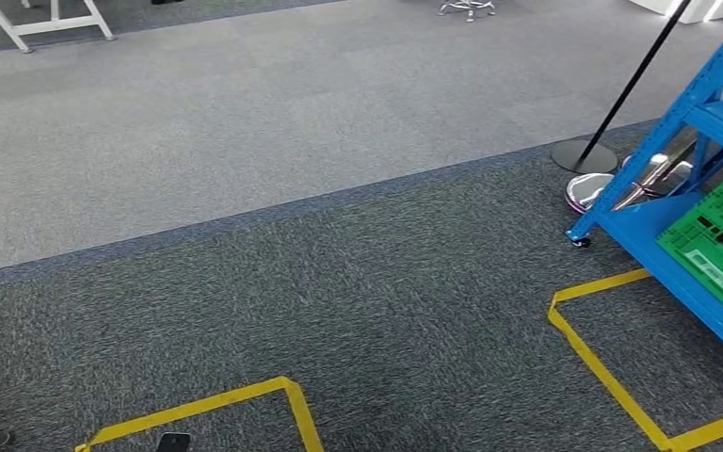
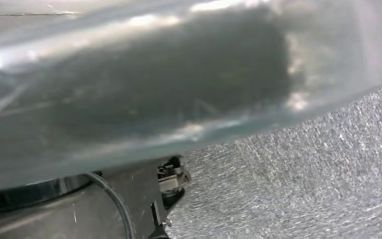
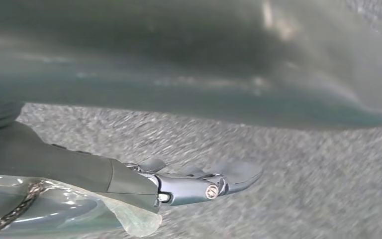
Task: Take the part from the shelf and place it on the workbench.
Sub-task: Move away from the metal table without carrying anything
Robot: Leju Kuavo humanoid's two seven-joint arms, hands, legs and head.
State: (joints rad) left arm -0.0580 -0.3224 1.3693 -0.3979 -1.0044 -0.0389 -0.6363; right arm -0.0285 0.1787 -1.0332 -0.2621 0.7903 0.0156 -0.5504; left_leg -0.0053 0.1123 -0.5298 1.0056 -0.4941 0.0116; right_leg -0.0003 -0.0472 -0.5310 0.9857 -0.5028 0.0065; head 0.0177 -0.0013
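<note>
In the head view a blue shelf stands at the right edge of a grey carpet, with a green crate on its lower level and shiny silver metal parts lying low behind its frame; which of these is the part cannot be told. Yellow tape marks the floor beside it. The right hand hangs over carpet, fingers stretched out flat, holding nothing. The left wrist view is blurred, so the left hand's state cannot be told.
</note>
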